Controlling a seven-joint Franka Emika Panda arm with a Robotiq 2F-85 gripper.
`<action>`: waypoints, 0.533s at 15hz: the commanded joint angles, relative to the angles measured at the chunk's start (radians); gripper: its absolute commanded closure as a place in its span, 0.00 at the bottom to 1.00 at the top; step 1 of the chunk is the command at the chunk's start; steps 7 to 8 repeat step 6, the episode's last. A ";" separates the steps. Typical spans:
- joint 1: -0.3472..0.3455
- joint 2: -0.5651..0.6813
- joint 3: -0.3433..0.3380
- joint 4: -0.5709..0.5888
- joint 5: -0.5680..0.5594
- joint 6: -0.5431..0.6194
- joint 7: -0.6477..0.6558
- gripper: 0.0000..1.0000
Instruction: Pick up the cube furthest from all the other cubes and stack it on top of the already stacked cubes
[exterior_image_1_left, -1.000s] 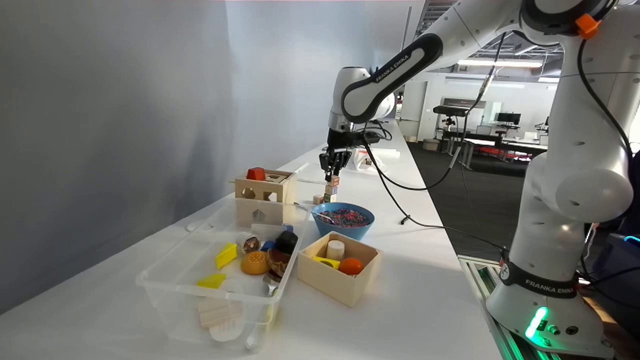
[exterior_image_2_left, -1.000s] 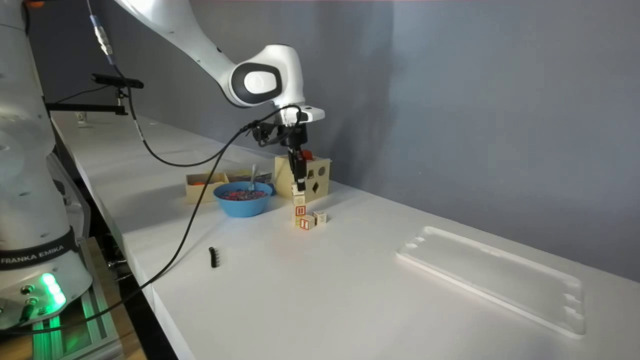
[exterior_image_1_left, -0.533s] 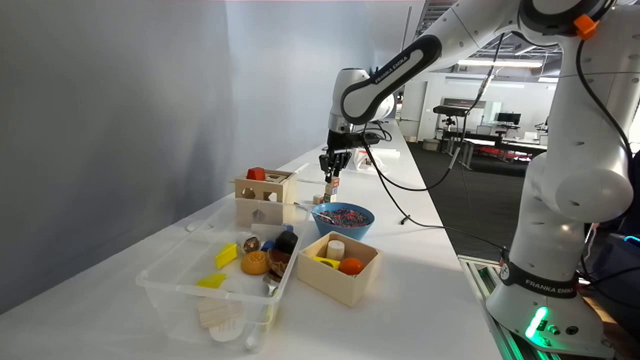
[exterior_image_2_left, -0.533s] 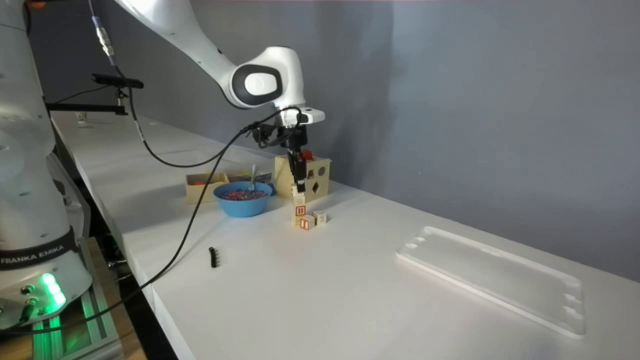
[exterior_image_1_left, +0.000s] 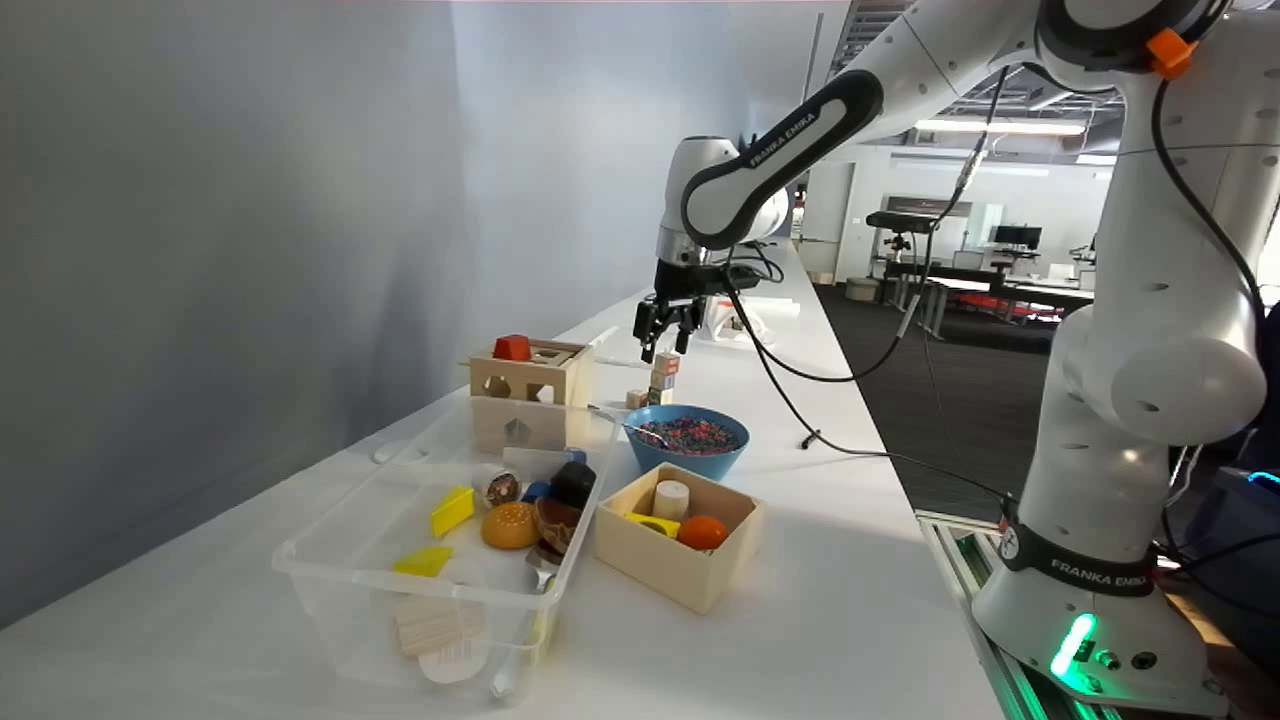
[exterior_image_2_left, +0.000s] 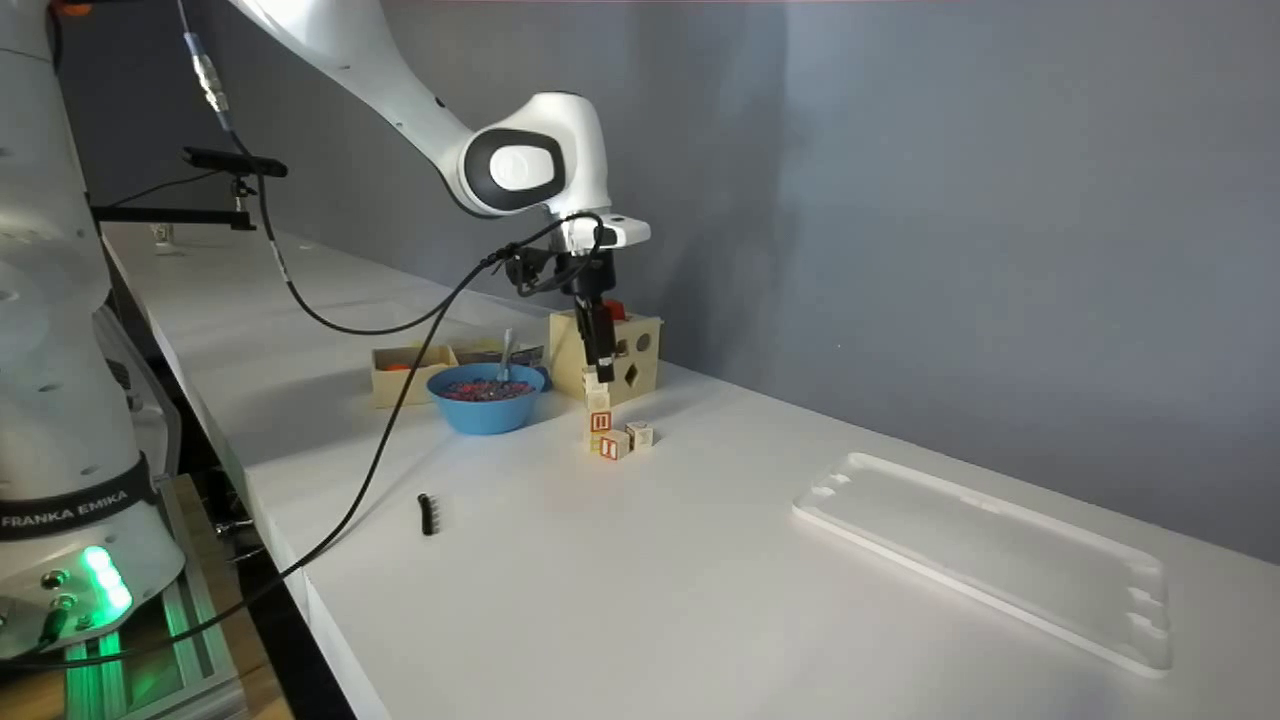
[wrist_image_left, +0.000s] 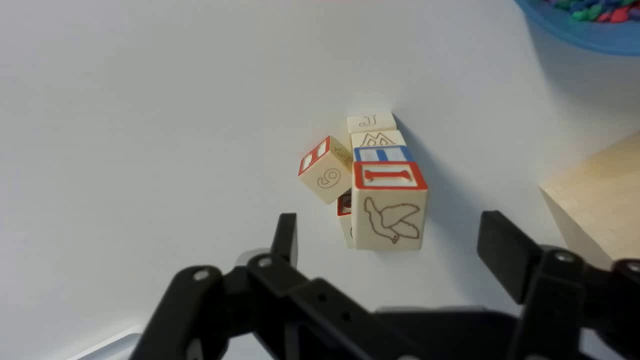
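While loose cubes (wrist_image_left: 326, 172) crowd the stack (wrist_image_left: 389, 192), a bowl (exterior_image_2_left: 487, 417) stands nearby.

Arm (exterior_image_2_left: 390, 95) ext'd, wrist (exterior_image_2_left: 580, 150) vert.; gripper (wrist_image_left: 389, 232) pointing dn, fingers (wrist_image_left: 507, 255) spread w/ gap btwn.

We log a rounded white arm (exterior_image_1_left: 930, 85), small dark dots (exterior_image_1_left: 1158, 286) on it. We read "FRANKA EMIKA" in white on its black band (exterior_image_1_left: 785, 137), same lettering on the black collar (exterior_image_1_left: 1085, 572) above the base (exterior_image_1_left: 1170, 640). Base is white, with a glowing green light strip (exterior_image_1_left: 1073, 644). In an exterior view we tag a black ring (exterior_image_2_left: 477, 165) around a white disc (exterior_image_2_left: 520, 164) on the wrist (exterior_image_2_left: 585, 150). Black cable (exterior_image_1_left: 840, 379), silvery connector (exterior_image_2_left: 208, 82) inline; we also mark an orange tab (exterior_image_1_left: 1170, 53) at the top. In the wrist view we get a matte black hand (wrist_image_left: 390, 240), jointed fingers (wrist_image_left: 280, 280), blocky pads (wrist_image_left: 507, 255), silvery screws (wrist_image_left: 201, 274).
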 joint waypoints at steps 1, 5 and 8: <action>-0.007 -0.066 -0.010 -0.016 -0.005 -0.008 -0.001 0.00; -0.032 -0.175 -0.033 -0.058 -0.006 0.002 -0.077 0.00; -0.022 -0.091 -0.018 -0.004 0.002 -0.003 -0.036 0.00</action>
